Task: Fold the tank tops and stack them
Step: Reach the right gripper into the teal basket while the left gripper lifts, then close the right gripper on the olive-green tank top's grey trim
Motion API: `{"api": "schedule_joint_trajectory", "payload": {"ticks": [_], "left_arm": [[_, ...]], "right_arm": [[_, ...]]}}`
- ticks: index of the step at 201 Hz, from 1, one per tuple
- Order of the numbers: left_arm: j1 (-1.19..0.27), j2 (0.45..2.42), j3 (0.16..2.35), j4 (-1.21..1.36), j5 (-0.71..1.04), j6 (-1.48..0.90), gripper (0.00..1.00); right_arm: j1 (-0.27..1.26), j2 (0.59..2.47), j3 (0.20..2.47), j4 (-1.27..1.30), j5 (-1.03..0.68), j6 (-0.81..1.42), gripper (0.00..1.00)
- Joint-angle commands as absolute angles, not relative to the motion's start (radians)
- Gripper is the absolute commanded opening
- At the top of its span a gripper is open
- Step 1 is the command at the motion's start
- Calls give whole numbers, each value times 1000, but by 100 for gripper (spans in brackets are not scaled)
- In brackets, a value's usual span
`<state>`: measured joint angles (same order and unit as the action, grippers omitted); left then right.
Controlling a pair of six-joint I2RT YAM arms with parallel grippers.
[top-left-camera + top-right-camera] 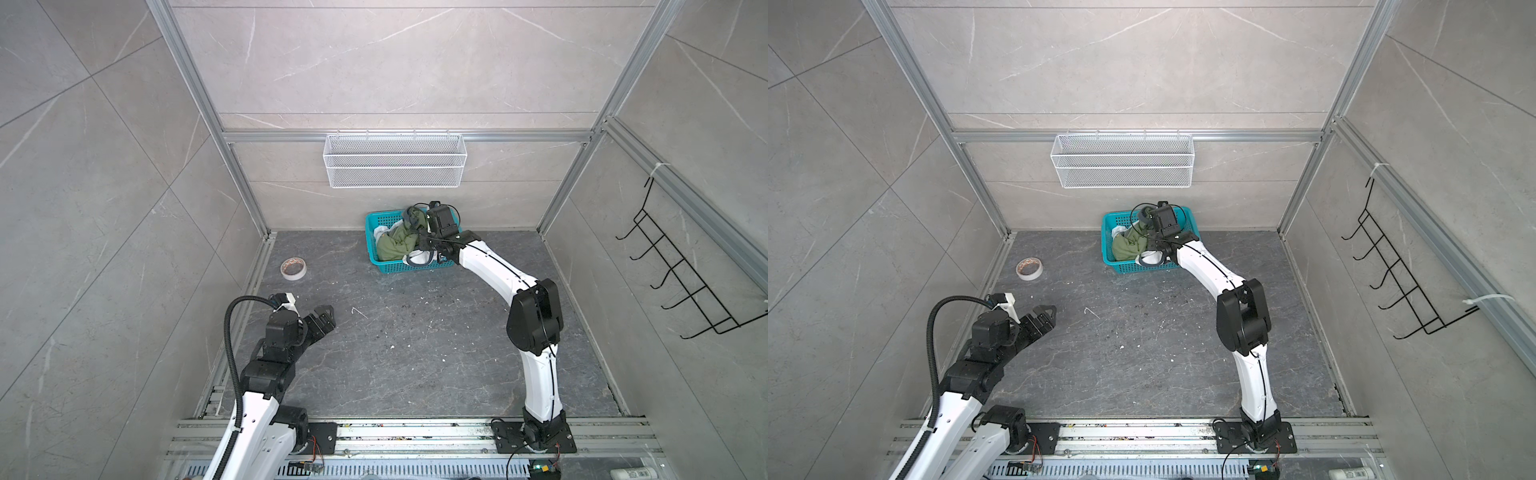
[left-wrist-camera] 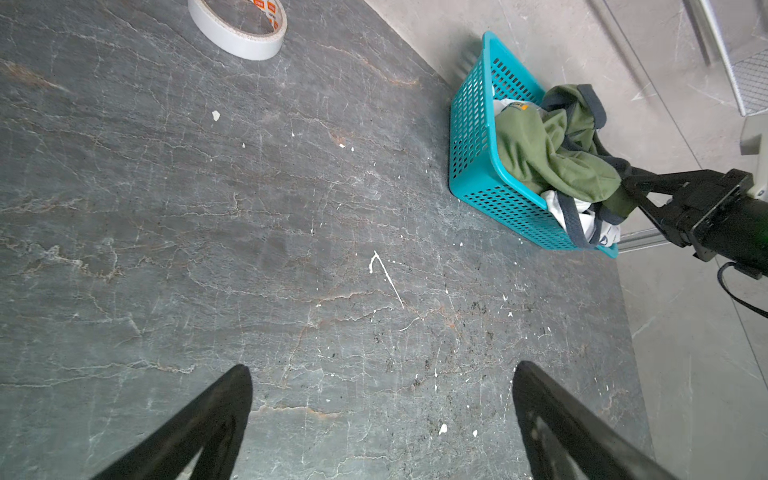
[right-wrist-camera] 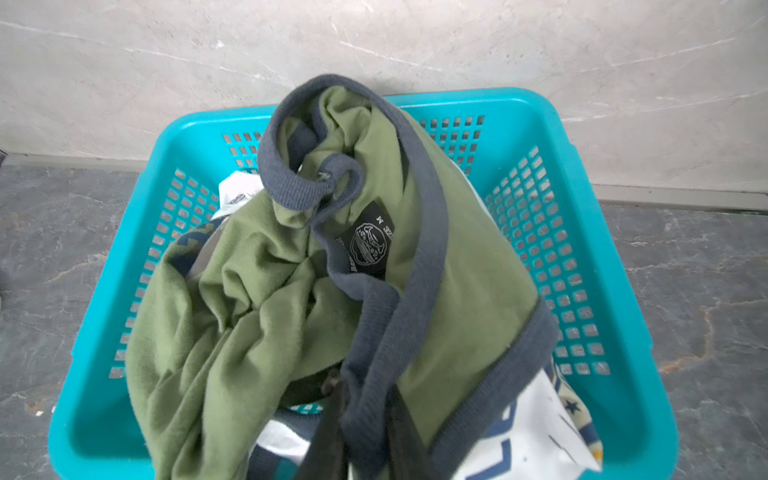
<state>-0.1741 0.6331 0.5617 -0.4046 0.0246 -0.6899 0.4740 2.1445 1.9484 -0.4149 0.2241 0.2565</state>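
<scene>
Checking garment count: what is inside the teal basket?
The olive green tank top lies crumpled on top, grey trim pinched by the right gripper. The white tank top peeks out beneath; most of it, and anything deeper in the teal basket, is covered.

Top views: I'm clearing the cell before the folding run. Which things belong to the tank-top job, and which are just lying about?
Job:
- olive green tank top, clamped by the right gripper
- white tank top, beneath it
- teal basket, holding both

Lying about:
- tape roll
- white mesh wall basket
- black wire rack
</scene>
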Motion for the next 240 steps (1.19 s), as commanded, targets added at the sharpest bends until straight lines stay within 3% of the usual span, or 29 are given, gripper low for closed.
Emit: {"api": "schedule_joint_trajectory", "payload": {"ticks": [1,37,49,62,83,142,190,240], "left_arm": [[-171,619,604,-402,5,-673,100],[-172,607,598,-424,-6,-667,100],[-172,607,595,-425,-6,-667,100],[-172,609,594,-422,-5,-667,100],[-172,619,597,-417,-4,-667,100],[-171,624,595,-414,-2,-663,100],[-172,616,592,-422,-5,-659,100],[-171,620,588,-419,-7,-659,100]], "right_arm": [[479,2220,2038,-486,254,236,12],[489,2279,2057,-487,174,228,11],[495,2281,2067,-494,159,242,19],[495,2276,2081,-505,153,285,39],[495,2266,2125,-554,152,354,56],[495,2255,2188,-585,99,482,77],[497,2361,2301,-649,56,489,88],[513,2628,2741,-943,150,440,89]]}}
